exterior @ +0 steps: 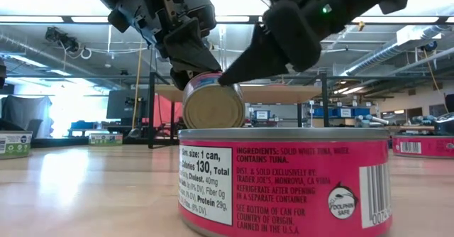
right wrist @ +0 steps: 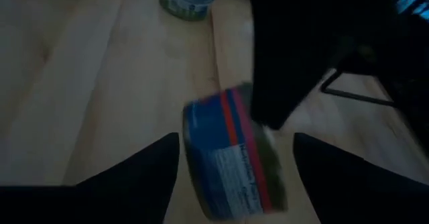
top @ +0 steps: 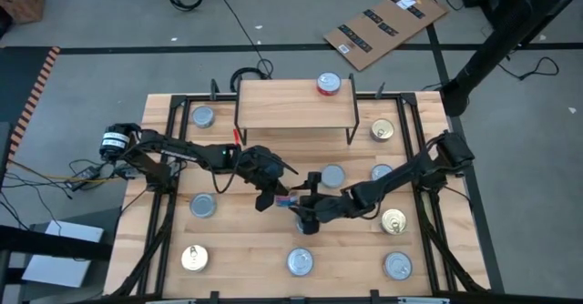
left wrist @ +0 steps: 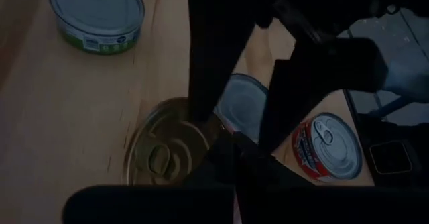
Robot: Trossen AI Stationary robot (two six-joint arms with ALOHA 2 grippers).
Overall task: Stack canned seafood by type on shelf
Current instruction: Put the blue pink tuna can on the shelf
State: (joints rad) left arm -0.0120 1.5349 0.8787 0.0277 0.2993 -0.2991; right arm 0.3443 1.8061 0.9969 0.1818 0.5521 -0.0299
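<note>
A tin [exterior: 213, 106] with a gold top and a blue-and-red label [right wrist: 228, 160] hangs on edge above the middle of the table, with my left gripper [top: 271, 193] shut on it. My right gripper [right wrist: 234, 143] is open, one finger on each side of this tin. In the low view one of its fingers [exterior: 237, 70] reaches the tin's upper rim. The shelf [top: 291, 104] stands at the far middle, with one silver-topped, red-labelled tin [top: 329, 85] resting flat on its right end. My left gripper holds the gold-topped tin at its upper edge [exterior: 202, 77], coming at it from above and from the table's left. Its own dark fingers hide the exact place of contact. The tin is lifted clear of the table and tipped on edge, its flat face [exterior: 213, 109] toward the near side. I cannot tell whether my right gripper touches the tin.
Several tins lie flat around the table: silver ones [top: 332, 175] [top: 203, 206] [top: 202, 116], gold ones [top: 193, 258] [top: 393, 220] [top: 383, 130]. A pink-labelled tuna tin [exterior: 284, 187] stands at the near edge. Black frame rails run along the left and right sides.
</note>
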